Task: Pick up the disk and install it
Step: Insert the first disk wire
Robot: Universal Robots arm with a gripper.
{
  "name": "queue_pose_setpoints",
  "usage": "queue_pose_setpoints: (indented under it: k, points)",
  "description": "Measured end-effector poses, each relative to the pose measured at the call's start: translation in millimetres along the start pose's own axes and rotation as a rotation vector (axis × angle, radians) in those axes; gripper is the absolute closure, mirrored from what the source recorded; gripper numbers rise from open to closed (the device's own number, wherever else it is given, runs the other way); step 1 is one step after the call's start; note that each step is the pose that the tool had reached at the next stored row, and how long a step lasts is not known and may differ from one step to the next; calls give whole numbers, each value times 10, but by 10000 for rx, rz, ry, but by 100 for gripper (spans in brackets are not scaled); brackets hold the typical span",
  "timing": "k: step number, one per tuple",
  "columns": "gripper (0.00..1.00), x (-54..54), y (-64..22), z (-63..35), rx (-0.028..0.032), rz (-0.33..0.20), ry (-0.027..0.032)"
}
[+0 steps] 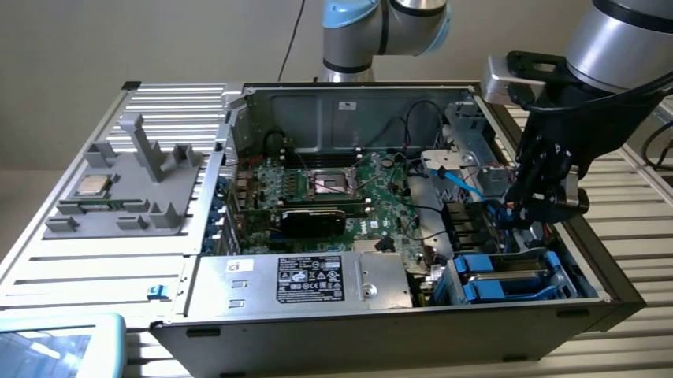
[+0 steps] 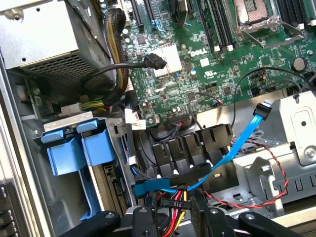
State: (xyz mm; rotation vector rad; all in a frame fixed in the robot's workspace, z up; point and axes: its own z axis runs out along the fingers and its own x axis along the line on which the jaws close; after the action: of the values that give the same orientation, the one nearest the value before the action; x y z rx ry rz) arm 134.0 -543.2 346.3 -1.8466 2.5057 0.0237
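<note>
The disk [image 1: 507,277] sits in the drive bay at the near corner of the open computer case, at the exterior view's right. Mostly its blue carrier shows. In the wrist view the carrier's blue end tabs [image 2: 74,148] stand beside the power supply. My black gripper [image 1: 547,206] hangs inside the case just behind that bay, apart from the disk. In the wrist view the gripper [image 2: 175,219] is right at a bundle of red, yellow and black wires with a black connector [image 2: 177,202]. A blue flat cable [image 2: 237,143] runs past it.
The motherboard [image 1: 326,189] fills the middle of the case, with the silver power supply [image 1: 305,279] at the front. Loose cables crowd the metal drive cage [image 2: 291,133]. Outside the case, a grey holder [image 1: 126,197] carries a small silver chip [image 1: 93,186].
</note>
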Motion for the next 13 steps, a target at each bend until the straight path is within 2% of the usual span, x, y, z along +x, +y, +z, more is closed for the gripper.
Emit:
queue_pose_setpoints:
  k: [3,4,5,9,10,13]
  points:
    - [63,-51,37,1,7,1,20]
    - [63,-58,55,-2,15,-1,45]
    - [63,-58,70,-10,30,-2,84]
    - [63,-47,111,-26,119,0,348]
    - [63,-44,121,-30,138,4,397]
    - [63,-39,137,-35,177,27,459]
